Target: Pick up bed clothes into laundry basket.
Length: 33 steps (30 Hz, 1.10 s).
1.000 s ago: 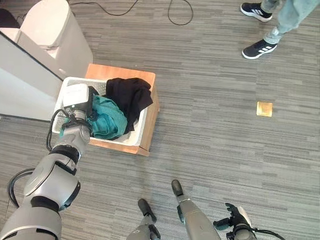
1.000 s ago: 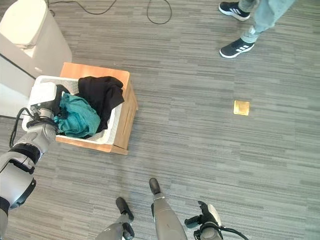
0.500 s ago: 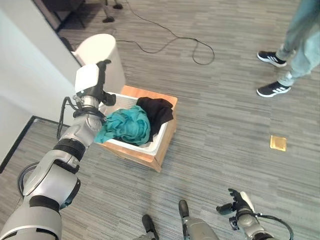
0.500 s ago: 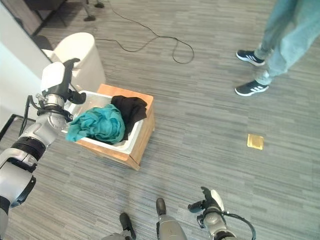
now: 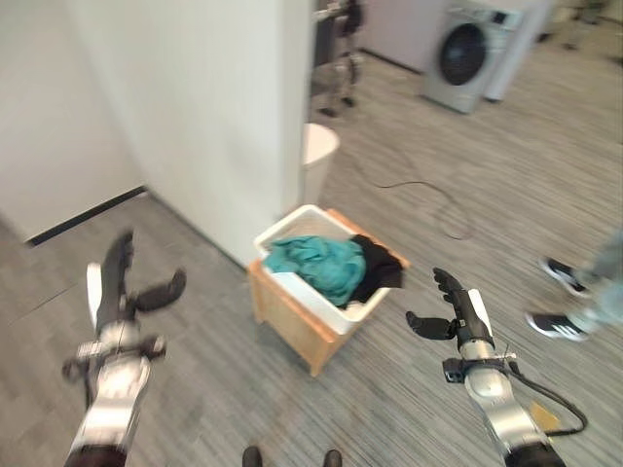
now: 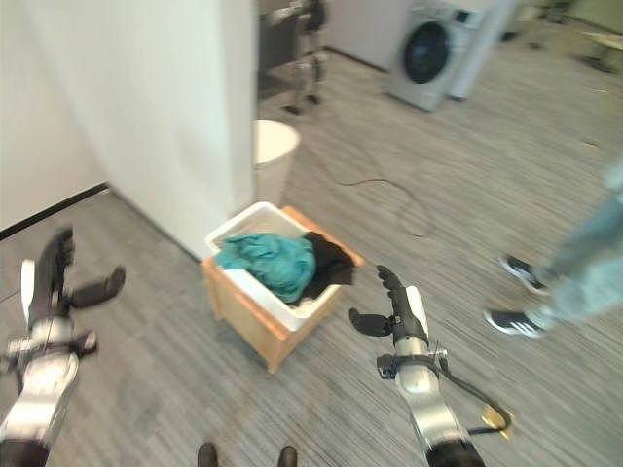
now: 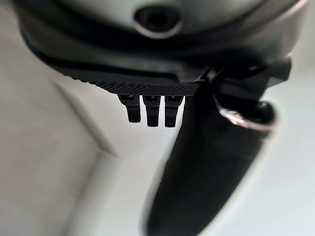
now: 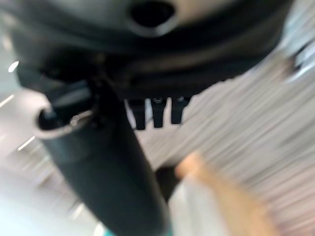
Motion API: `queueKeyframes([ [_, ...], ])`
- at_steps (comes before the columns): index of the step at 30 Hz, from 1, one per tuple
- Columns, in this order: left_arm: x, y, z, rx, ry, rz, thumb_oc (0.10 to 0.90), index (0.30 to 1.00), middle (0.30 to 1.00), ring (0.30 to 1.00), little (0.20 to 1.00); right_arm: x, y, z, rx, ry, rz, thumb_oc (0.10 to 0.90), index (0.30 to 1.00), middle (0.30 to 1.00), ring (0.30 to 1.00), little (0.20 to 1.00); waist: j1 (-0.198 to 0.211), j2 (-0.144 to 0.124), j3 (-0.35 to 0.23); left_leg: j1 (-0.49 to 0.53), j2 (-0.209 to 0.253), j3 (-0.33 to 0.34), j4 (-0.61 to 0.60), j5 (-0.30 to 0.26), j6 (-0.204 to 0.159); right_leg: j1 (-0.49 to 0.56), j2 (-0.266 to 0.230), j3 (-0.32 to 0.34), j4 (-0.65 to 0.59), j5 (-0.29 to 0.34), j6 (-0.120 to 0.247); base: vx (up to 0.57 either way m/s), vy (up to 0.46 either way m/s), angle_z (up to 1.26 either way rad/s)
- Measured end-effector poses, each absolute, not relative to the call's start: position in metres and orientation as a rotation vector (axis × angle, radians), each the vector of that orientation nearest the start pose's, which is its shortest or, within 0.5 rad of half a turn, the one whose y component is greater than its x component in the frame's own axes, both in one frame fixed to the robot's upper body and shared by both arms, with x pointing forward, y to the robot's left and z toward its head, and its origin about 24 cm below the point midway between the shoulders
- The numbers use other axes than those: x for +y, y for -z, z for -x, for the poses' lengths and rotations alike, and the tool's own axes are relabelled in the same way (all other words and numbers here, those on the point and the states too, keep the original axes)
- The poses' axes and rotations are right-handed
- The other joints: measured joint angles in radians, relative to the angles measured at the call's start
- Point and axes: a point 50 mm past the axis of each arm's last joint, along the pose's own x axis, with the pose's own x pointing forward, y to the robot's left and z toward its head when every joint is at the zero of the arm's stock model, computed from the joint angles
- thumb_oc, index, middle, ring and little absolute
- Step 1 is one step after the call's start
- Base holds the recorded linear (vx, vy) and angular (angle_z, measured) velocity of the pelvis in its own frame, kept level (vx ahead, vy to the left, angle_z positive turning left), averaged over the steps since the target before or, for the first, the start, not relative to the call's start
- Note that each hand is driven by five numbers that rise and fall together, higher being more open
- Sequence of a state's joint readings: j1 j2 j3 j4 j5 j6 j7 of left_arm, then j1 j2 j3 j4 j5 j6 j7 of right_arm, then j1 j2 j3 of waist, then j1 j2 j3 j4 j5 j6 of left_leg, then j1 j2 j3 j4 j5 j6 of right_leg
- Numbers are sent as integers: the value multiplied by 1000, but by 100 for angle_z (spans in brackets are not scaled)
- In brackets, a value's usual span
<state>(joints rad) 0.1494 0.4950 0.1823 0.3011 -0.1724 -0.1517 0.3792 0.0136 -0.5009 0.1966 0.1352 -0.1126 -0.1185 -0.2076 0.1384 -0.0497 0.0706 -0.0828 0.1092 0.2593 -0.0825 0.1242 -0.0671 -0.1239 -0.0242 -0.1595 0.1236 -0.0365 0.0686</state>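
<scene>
A white laundry basket (image 5: 284,231) sits on a low wooden box (image 5: 292,321) by the end of the white wall. Inside it lie a teal garment (image 5: 316,263) and a black garment (image 5: 379,271) that hangs over the far rim. My left hand (image 5: 115,292) is raised well to the left of the basket, open, fingers straight and thumb spread, holding nothing. My right hand (image 5: 456,306) is raised to the right of the basket, open and empty too. Both hands are apart from the basket.
A white wall (image 5: 185,107) stands behind the basket, with a white bin (image 5: 319,156) at its corner. A washing machine (image 5: 465,53) is at the back. A cable (image 5: 428,199) lies on the floor. A person's shoe (image 5: 557,272) and leg (image 6: 584,253) are at the right.
The camera has tilted up, showing the room. My left hand has let go of the teal garment and pulled away from the basket. My right hand has risen beside the basket.
</scene>
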Motion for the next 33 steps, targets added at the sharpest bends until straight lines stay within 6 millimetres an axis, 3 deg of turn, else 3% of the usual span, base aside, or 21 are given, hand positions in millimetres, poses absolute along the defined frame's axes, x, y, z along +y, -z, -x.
queueKeyframes([
  [3,339,-21,-188,136,-740,-288,800,900,900,900,900,-197,-71,-266,-201,-20,599,800,900,900,900,900,47,25,49,-3,-19,-106,-5,30,11,34,-19,-19,43,-30,34,-86,-148,131],
  [6,335,-35,-198,55,-724,-259,800,900,900,900,900,-182,-103,-288,-331,-32,589,800,900,900,900,900,116,20,88,-29,-31,-158,-1,44,1,29,-36,48,45,-78,74,-38,-214,71],
  [11,338,-41,-201,4,-762,-191,800,900,900,900,900,-154,-132,-306,-448,-126,624,800,900,900,900,900,179,-6,127,-32,-2,-153,1,73,-47,175,15,-3,-187,40,24,-53,-265,35],
  [12,335,-48,-210,-29,-742,-186,800,900,900,900,900,-158,-132,-304,-453,-115,608,800,900,900,900,900,163,-36,139,-52,-7,-154,6,103,-74,221,47,-12,-203,31,35,-91,-193,153],
  [13,331,-50,-217,-42,-712,-180,800,900,900,900,900,-165,-130,-301,-448,-90,600,800,900,900,900,900,125,-38,139,-64,6,-142,7,102,-76,223,53,12,-191,7,41,-294,-73,187],
  [15,326,-55,-224,-61,-669,-182,800,900,900,900,900,-176,-123,-298,-409,-61,597,800,900,900,900,900,82,-43,151,-107,31,-42,7,58,11,230,89,74,-155,-37,33,-333,5,193],
  [16,311,-52,-237,-49,-615,-132,800,900,900,900,900,-188,-114,-291,-364,-35,610,800,900,900,900,900,13,-27,168,-118,34,-6,-11,-9,39,233,96,75,-85,-47,9,-206,20,328],
  [17,298,-50,-243,-43,-530,-130,800,900,900,900,900,-196,-99,-283,-293,-23,599,800,900,900,900,900,-77,-25,174,-119,33,150,-10,-109,80,248,75,104,-49,-54,-18,-243,75,353],
  [18,289,-48,-249,-34,-466,-134,800,900,900,900,900,-202,-90,-278,-246,-15,602,800,900,900,900,900,-107,-18,186,-98,34,248,-3,-179,118,211,65,136,50,-118,-72,-218,103,322],
  [19,282,-48,-248,-34,-424,-129,800,900,900,900,900,-205,-86,-277,-211,-20,613,800,900,900,900,900,-138,13,195,-99,31,273,13,-204,37,180,62,152,122,-188,-18,-206,87,187],
  [20,281,-54,-248,-61,-407,-124,800,900,900,900,900,-205,-88,-278,-214,-21,608,800,900,900,900,900,-132,44,209,-104,34,283,14,-208,-161,133,88,167,141,-212,-23,-231,39,167],
  [21,281,-66,-251,-105,-389,-137,800,900,900,900,900,-203,-91,-278,-225,-17,595,800,900,900,900,900,-151,45,221,-125,39,314,51,-249,-208,73,127,174,127,-193,-79,-193,-25,145],
  [22,282,-73,-252,-131,-376,-155,800,900,900,900,900,-202,-90,-277,-224,-21,584,800,900,900,900,900,-155,22,227,-159,25,299,148,-210,-113,60,77,149,138,-118,-184,-202,24,156],
  [23,281,-71,-256,-125,-378,-136,800,900,900,900,900,-200,-83,-278,-186,-30,583,800,900,900,900,900,-133,27,227,-202,64,235,351,-187,-64,81,35,83,126,-102,-185,-170,31,121],
  [25,284,-71,-256,-122,-386,-116,800,900,900,900,900,-199,-78,-277,-155,-61,604,800,900,900,900,900,-106,29,219,-133,189,180,525,-196,-106,220,1,-46,-3,-55,-166,-150,106,154],
  [26,284,-71,-256,-121,-388,-114,800,900,900,900,900,-200,-78,-277,-154,-61,604,800,900,900,900,900,-112,35,214,-109,222,172,519,-190,-115,243,10,-76,-15,-55,-166,-185,171,219],
  [27,286,-67,-252,-106,-397,-114,800,900,900,900,900,-200,-77,-277,-152,-59,607,800,900,900,900,900,-132,54,161,-41,327,149,421,-171,-144,265,47,-144,-31,-62,-159,-215,195,133],
  [29,288,-67,-251,-104,-399,-121,800,900,900,900,900,-201,-80,-279,-165,-53,605,800,900,900,900,900,-119,70,136,20,375,138,353,-152,-165,259,59,-179,-32,-62,-157,-300,318,117],
  [30,291,-71,-252,-107,-383,-154,800,900,900,900,900,-201,-81,-279,-167,-49,600,800,900,900,900,900,-120,61,128,67,400,165,290,-135,-195,247,58,-252,-25,-57,-139,-371,382,163],
  [31,291,-74,-254,-115,-372,-162,800,900,900,900,900,-204,-79,-279,-155,-42,602,800,900,900,900,900,-153,51,121,70,403,176,244,-117,-187,237,53,-299,-24,-56,-131,-400,424,171],
  [33,289,-74,-253,-107,-348,-171,800,900,900,900,900,-208,-73,-279,-125,-22,596,800,900,900,900,900,-135,50,103,101,377,175,162,-74,-154,198,40,-331,-7,-46,-115,-425,370,120],
])
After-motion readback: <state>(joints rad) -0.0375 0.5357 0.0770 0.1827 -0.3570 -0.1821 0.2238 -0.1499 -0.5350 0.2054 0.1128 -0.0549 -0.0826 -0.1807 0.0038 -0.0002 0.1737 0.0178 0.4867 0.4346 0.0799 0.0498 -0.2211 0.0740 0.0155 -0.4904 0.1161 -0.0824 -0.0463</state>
